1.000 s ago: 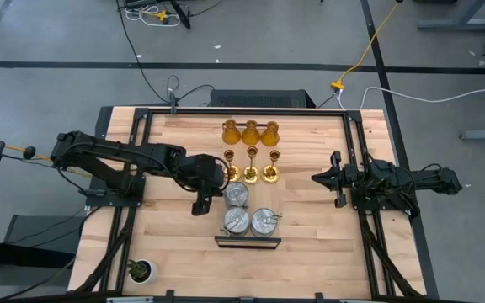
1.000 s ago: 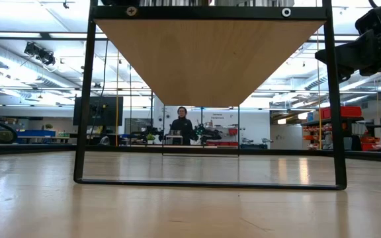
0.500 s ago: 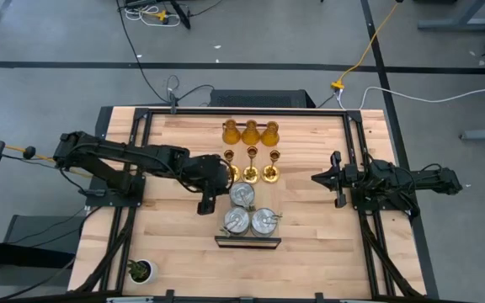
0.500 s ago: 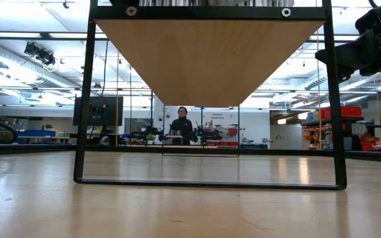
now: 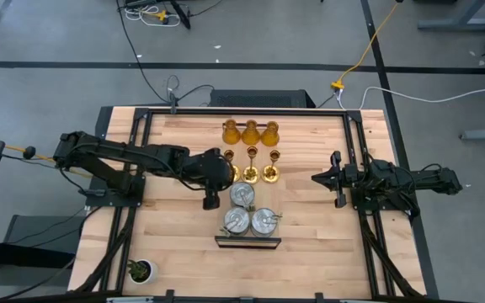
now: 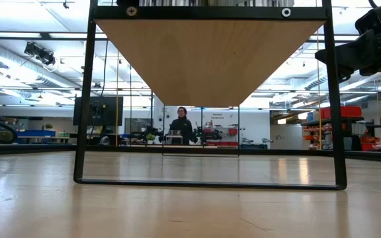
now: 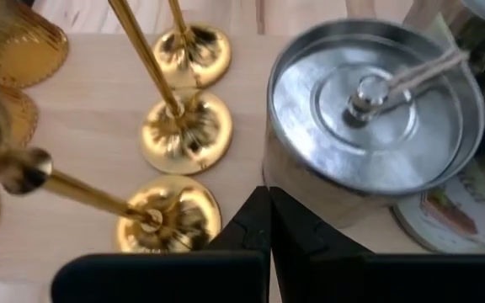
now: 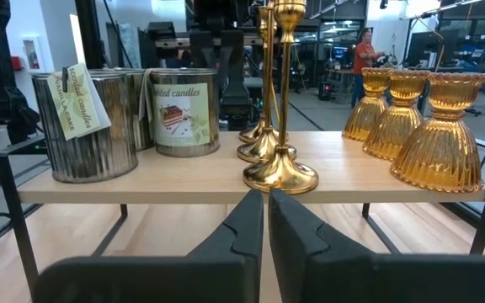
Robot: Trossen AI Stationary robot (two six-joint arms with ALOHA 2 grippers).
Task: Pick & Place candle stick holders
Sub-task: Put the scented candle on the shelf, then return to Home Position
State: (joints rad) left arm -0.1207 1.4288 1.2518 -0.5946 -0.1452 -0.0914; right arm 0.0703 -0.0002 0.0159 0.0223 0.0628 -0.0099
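From above: wooden table [image 5: 310,227] bearing six candle stick holders and three candle tins on its middle, in three groups. Far row, three amber holders [image 5: 250,132], touching side by side. Next row, three gold holders [image 5: 251,172] on round bases, the leftmost partly covered by the left arm. Nearest group, three silver tins [image 5: 242,194], one behind and two in front, just beside a dark stand [image 5: 247,241]. Left gripper [image 5: 211,200] reaches in from the left, just beside the rear silver tin and the leftmost gold holder. Right gripper [image 5: 325,180] waits at the table's right side, well apart from all holders. Small potted plant [image 5: 140,270] at the near left corner.

Table level: black frame [image 6: 210,182] under a wooden panel; part of the right arm at upper right; a person stands far off in the room; no holders visible.

Left wrist: fingers [image 7: 251,231] pressed together, nothing held, tips just beside the wall of a silver tin [image 7: 377,109] with a knobbed lid; three gold bases [image 7: 185,130] alongside, one stem leaning across the picture.

Right wrist: fingers [image 8: 242,227] closed, nothing between them; ahead on a raised wooden shelf stand silver tins [image 8: 82,126], gold stems [image 8: 278,126] and amber bells [image 8: 436,135]
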